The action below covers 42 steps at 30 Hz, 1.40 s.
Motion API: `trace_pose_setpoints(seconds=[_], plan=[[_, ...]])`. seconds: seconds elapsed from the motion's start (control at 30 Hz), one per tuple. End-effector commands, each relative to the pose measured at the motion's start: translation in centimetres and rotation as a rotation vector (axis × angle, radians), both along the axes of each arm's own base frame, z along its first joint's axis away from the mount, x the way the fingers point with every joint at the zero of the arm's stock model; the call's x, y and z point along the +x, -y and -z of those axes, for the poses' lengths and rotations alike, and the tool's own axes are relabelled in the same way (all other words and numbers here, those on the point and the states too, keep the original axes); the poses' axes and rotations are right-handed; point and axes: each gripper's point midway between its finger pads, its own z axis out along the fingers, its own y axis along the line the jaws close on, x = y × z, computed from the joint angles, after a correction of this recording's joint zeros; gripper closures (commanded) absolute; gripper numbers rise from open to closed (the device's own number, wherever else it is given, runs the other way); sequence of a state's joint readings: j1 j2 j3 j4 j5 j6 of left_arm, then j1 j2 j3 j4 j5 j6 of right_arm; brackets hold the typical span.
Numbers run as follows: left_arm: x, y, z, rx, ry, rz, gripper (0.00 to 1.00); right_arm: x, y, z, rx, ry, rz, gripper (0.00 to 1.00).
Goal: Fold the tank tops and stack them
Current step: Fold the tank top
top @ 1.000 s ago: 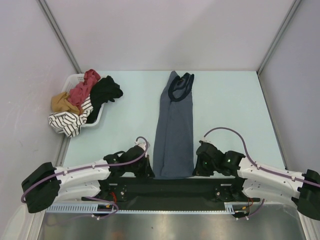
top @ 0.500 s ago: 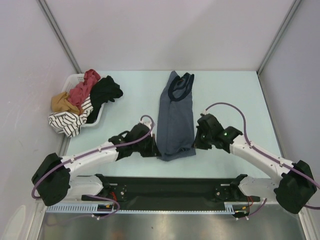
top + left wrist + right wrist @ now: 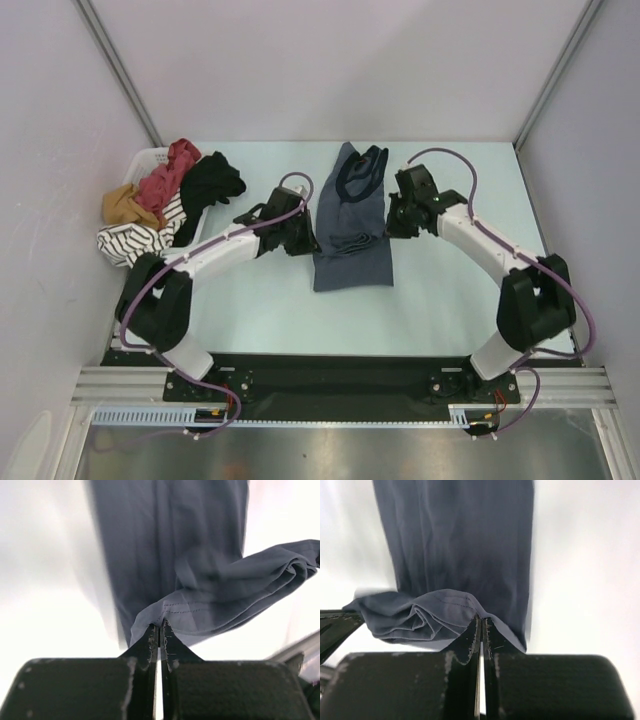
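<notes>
The slate blue-grey tank top (image 3: 350,225) lies lengthwise in the middle of the table, its dark-trimmed straps (image 3: 362,168) at the far end. Its bottom hem is lifted and carried back over the body, sagging between the grippers. My left gripper (image 3: 303,240) is shut on the hem's left corner (image 3: 167,611). My right gripper (image 3: 392,222) is shut on the hem's right corner (image 3: 470,605). The brick red tank top (image 3: 170,172) lies in the pile at the far left.
A white basket (image 3: 152,160) at the far left holds a pile of clothes: red, black (image 3: 212,185), tan (image 3: 125,205) and striped (image 3: 135,243) pieces. Grey walls close the table on three sides.
Both grippers have carried the tank top's hem from the near edge up the table toward the straps, folding the lower part over the body. Both arms are now stretched far out.
</notes>
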<state>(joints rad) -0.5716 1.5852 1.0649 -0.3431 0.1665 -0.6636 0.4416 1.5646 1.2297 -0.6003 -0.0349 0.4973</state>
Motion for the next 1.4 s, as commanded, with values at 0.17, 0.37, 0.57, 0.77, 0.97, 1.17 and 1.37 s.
trace_pose_setpoints(seconds=[0.17, 0.37, 0.57, 0.77, 0.97, 1.17, 1.37], plan=[[6.7, -1.6, -0.3, 0.035, 0.049, -0.084, 1.00, 6.6, -0.2, 0.4, -0.016, 0.027, -0.016, 1.00], [8.4, -0.9, -0.2, 0.025, 0.047, -0.073, 1.00, 7.9, -0.7, 2.7, -0.012, -0.012, -0.021, 1.00], [9.9, -0.8, 1.3, 0.025, 0.023, -0.079, 1.00, 9.2, -0.2, 4.1, -0.012, -0.025, -0.001, 1.00], [11.4, -0.9, 2.3, 0.013, 0.013, -0.085, 0.88, 10.7, 0.4, 4.5, -0.001, -0.006, 0.032, 0.79], [11.3, -1.6, 0.6, -0.024, 0.081, -0.093, 0.27, 9.8, 1.6, 4.8, 0.012, 0.027, 0.087, 0.23], [5.4, -3.0, 0.0, -0.075, 0.119, -0.057, 0.21, 4.1, 2.0, 4.9, 0.095, 0.057, 0.047, 0.29], [-0.6, -1.1, 1.6, -0.090, 0.105, 0.050, 0.23, -0.8, 0.9, 6.1, 0.213, 0.010, -0.039, 0.29]])
